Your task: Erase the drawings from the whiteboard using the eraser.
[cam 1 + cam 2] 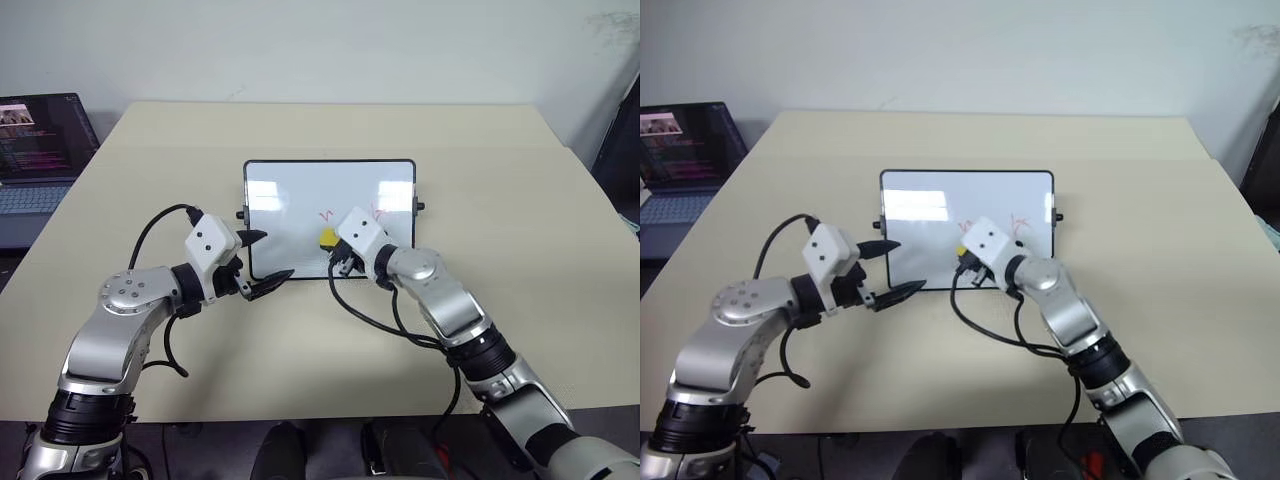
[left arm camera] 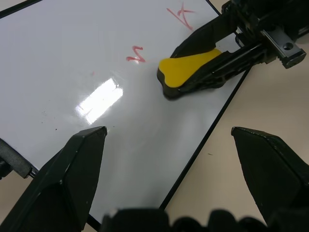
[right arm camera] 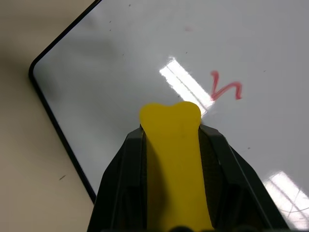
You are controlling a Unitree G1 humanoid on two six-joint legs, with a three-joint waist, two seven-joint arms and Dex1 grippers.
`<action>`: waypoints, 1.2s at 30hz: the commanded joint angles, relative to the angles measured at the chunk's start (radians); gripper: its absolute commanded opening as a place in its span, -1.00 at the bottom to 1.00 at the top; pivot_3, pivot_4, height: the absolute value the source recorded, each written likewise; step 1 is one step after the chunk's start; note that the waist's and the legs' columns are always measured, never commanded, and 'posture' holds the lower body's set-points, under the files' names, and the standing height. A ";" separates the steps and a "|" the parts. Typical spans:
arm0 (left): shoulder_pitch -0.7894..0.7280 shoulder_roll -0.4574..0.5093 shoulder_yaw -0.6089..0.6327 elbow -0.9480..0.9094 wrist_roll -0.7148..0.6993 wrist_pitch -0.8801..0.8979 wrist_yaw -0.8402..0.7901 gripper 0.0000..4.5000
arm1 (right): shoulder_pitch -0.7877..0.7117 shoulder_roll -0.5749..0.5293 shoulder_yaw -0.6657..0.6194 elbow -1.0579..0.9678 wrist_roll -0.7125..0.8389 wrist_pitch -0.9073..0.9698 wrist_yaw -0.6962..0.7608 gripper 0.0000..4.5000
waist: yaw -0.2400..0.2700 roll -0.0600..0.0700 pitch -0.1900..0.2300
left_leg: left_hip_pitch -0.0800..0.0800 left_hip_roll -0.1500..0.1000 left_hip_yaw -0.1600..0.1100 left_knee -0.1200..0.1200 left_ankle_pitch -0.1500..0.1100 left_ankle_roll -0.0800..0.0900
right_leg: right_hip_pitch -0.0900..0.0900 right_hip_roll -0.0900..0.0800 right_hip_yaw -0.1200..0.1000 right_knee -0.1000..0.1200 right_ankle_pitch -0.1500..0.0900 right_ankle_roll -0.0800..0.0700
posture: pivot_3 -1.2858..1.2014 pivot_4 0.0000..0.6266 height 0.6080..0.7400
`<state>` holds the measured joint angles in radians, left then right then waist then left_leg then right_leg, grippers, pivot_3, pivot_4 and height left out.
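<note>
The whiteboard stands tilted up in the middle of the table. Two red drawings show on its right half: an N-like mark and a K-like mark. My right gripper is shut on the yellow eraser, which has a black underside. The eraser's tip sits low over the board just short of the N-like mark; I cannot tell whether it touches. My left gripper stands open at the board's near left corner, one finger over the board and one past its near edge, holding nothing.
The beige table extends well beyond the board on all sides. An open laptop stands off the table's far left. Black cables loop from both wrists over the near part of the table.
</note>
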<state>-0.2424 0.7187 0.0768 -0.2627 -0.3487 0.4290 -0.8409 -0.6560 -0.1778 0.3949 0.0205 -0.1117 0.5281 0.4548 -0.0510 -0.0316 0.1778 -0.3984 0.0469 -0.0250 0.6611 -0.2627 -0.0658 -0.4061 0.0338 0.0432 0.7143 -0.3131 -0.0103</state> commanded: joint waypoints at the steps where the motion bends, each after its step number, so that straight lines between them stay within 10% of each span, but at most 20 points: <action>1: -0.008 0.012 0.011 -0.016 -0.003 -0.012 -0.009 1.00 | -0.073 0.008 -0.071 0.038 -0.053 -0.083 -0.113 -0.51 | 0.000 0.000 0.000 | 0.000 0.000 0.000 0.000 0.000 0.000 | 0.000 0.000 0.000 0.000 0.000 0.000 | 0.03 -0.52 1.00; 12: -0.021 0.024 0.014 -0.004 0.001 -0.013 -0.025 1.00 | -0.015 -0.007 0.018 -0.005 -0.022 -0.022 0.056 -0.51 | 0.000 0.000 0.000 | 0.000 0.000 0.000 -0.001 0.000 0.000 | 0.000 0.000 0.000 -0.001 0.000 0.000 | 0.03 -0.52 1.00; 20: -0.018 0.028 0.012 -0.010 -0.001 -0.007 -0.029 1.00 | -0.089 0.023 -0.064 0.083 -0.099 -0.156 -0.157 -0.51 | 0.000 0.000 0.000 | 0.000 0.000 0.000 0.000 0.000 0.000 | 0.000 0.000 0.000 0.001 0.000 0.000 | 0.03 -0.52 1.00; 29: -0.007 0.027 0.019 -0.022 -0.006 0.000 -0.022 1.00 | -0.025 0.002 0.045 0.029 -0.075 -0.063 0.070 -0.51 | -0.002 0.000 0.000 | 0.000 0.000 0.000 -0.001 0.000 0.000 | 0.000 0.000 0.000 -0.001 0.000 0.000 | 0.03 -0.52 1.00; 36: -0.008 0.033 0.021 -0.014 -0.002 -0.005 -0.026 1.00 | -0.091 0.038 -0.034 0.100 -0.124 -0.164 -0.106 -0.51 | -0.002 0.000 0.000 | 0.000 0.000 0.000 0.000 0.000 0.000 | 0.000 0.000 0.000 0.001 0.000 0.000 | 0.03 -0.52 1.00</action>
<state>-0.2456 0.7329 0.0767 -0.2601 -0.3489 0.4319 -0.8635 -0.7229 -0.1434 0.3983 0.1285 -0.2236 0.3999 0.3804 -0.0526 -0.0316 0.1778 -0.3984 0.0467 -0.0251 0.6614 -0.2625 -0.0659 -0.4062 0.0338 0.0430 0.7153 -0.3131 -0.0103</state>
